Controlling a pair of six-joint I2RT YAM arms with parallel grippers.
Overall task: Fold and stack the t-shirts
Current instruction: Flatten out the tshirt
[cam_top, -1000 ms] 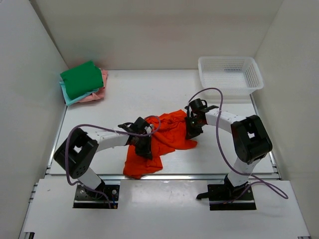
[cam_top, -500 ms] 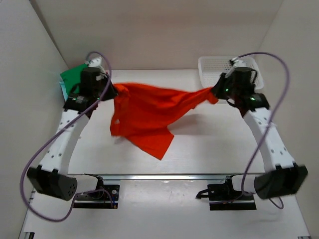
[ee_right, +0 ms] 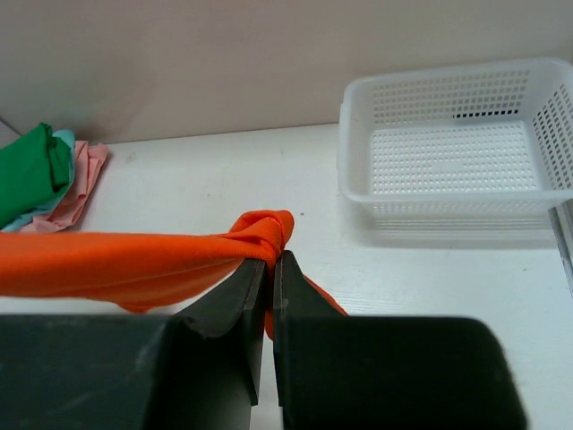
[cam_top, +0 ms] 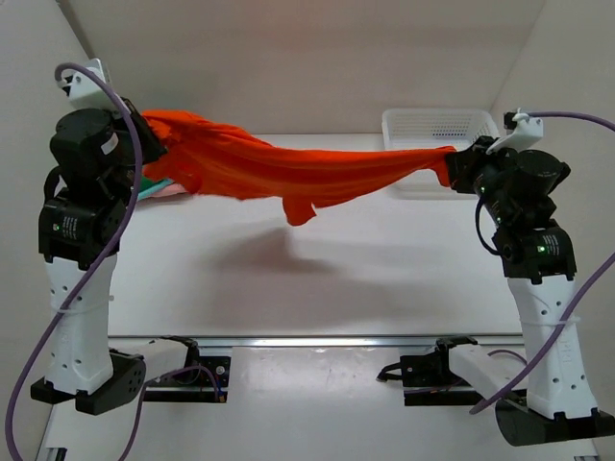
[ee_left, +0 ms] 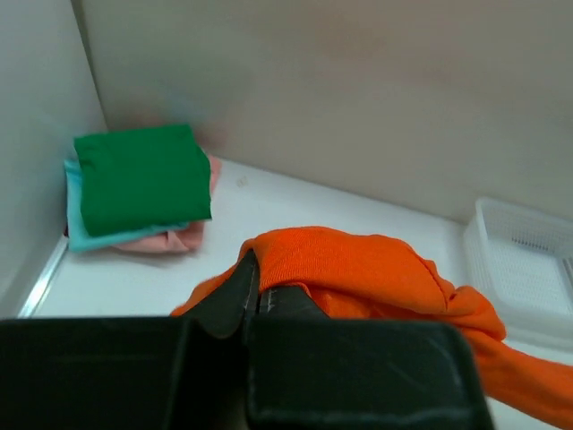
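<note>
Both arms are up and spread wide now; a second ago they sat low over a crumpled heap on the desk (cam_top: 317, 288). Left end effector (ee_left: 253, 282) is clamped on a bunched edge of the orange t-shirt (cam_top: 288, 175). Right end effector (ee_right: 269, 262) is pinched tight on a twisted knot at the opposite edge. The cloth runs as a taut band between the two, fully off the desk, with one flap hanging under midspan. The folded stack (green t-shirt (ee_left: 139, 175) on top, teal t-shirt (ee_left: 79, 235) and pink t-shirt (ee_left: 183, 240) beneath) sits beyond and left of the left end effector. The basket (ee_right: 448, 208) sits beyond and right of the right one. My read: lift-and-stretch is done, no fold yet. Both grips look bunched, not on clean corners, so the lay-down may come out wrinkled.
</note>
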